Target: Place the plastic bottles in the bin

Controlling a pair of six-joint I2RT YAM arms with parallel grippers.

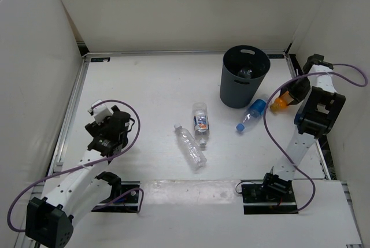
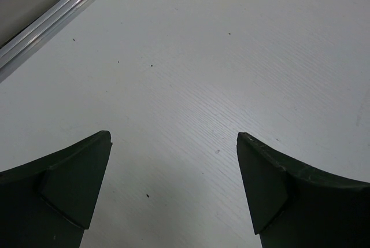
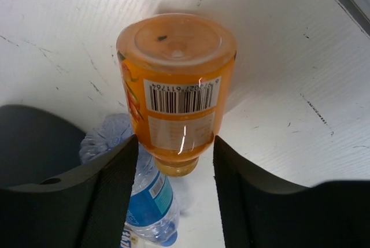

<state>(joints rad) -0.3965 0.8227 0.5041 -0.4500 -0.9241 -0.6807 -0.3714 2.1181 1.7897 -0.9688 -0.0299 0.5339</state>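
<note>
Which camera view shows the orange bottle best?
The right wrist view: the orange bottle is close, its barcode visible. In the top view the orange bottle is only a small spot. The left wrist view misses it.

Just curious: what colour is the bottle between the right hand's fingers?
The bottle is orange with a white barcode patch; right wrist view best.

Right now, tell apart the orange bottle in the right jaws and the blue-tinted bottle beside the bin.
The orange plastic bottle is clamped between the right jaws; the blue-tinted plastic bottle lies on the table. The first is orange with a barcode label; the second is see-through with a blue label. Both are outside the dark grey round bin.
</note>
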